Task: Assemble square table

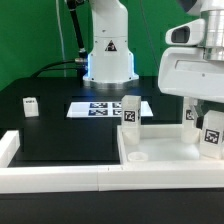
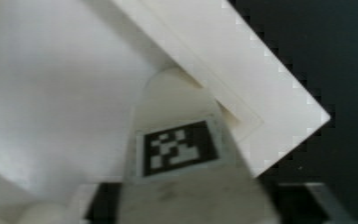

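I am looking down the wrist view and the gripper (image 2: 202, 207) is sitting astride a tagged leg (image 2: 179, 150). The dark fingers (image 2: 101, 205) are standing close on either side of it, at a middling width. I cannot tell whether they are actually pinching the leg or only flanking it. The slab (image 2: 60, 110) is filling the picture behind that leg, with one white edge running slantwise against the black table (image 2: 327, 45).

Going to the exterior view, the slab (image 1: 165, 150) is lying flat on the table, just beside the border wall (image 1: 60, 178). The arm (image 1: 195, 65) is hanging over the slab's end on the exterior view's right. Two legs are standing upright there under it, the near leg (image 1: 212, 135) and the back leg (image 1: 193, 113). The fingers are around the near leg.

The corner leg (image 1: 131, 112) is standing upright at the slab's far corner on the exterior view's left. The loose leg (image 1: 31, 105) is resting on the table well apart from the slab, out on the exterior view's left. The marker board (image 1: 100, 107) is lying beyond the slab's far edge, near the corner leg.
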Robot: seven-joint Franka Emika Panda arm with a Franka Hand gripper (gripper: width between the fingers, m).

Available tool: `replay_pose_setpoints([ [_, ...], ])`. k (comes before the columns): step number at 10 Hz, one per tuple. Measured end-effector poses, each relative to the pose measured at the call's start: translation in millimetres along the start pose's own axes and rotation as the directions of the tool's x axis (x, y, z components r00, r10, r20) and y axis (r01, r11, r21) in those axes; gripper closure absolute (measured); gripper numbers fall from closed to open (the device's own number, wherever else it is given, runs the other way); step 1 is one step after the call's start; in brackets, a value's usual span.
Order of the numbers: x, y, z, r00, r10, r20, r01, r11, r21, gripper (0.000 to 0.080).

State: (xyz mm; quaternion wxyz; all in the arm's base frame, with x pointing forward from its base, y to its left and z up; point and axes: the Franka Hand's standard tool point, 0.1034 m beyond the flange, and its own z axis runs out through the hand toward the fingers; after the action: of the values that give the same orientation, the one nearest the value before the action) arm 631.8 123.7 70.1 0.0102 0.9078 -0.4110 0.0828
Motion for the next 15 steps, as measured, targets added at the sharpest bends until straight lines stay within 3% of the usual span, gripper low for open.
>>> replay_pose_setpoints([
  [2, 0.3, 1.3, 0.4, 0.994, 0.111, 0.000, -0.111, 0.994, -0.003, 0.0509],
  [3, -0.2, 3.9, 1.0, 0.950, 0.311, -0.022, -0.310, 0.951, 0.014, 0.0509],
  [5, 2.1, 7.9, 1.5, 0.836, 0.549, 0.017, -0.549, 0.835, 0.022, 0.0509],
  [8, -4.4, 4.3, 3.3, 0.465, 0.873, 0.146, -0.884, 0.466, 0.034, 0.0508],
  [10, -4.6, 2.4, 3.5, 0.296, 0.939, 0.172, -0.954, 0.299, 0.008, 0.0508],
  [11, -4.9, 2.5, 3.8, 0.270, 0.948, 0.171, -0.962, 0.273, 0.004, 0.0508],
  [12, -4.6, 2.8, 4.1, 0.294, 0.941, 0.170, -0.955, 0.297, 0.008, 0.0411],
  [13, -4.4, 3.0, 4.1, 0.331, 0.928, 0.169, -0.943, 0.333, 0.014, 0.0246],
  [14, -2.2, 3.5, 3.4, 0.473, 0.865, 0.166, -0.880, 0.473, 0.042, 0.0246],
  [15, 2.1, 3.0, 0.5, 0.655, 0.739, 0.156, -0.755, 0.649, 0.092, 0.0171],
])
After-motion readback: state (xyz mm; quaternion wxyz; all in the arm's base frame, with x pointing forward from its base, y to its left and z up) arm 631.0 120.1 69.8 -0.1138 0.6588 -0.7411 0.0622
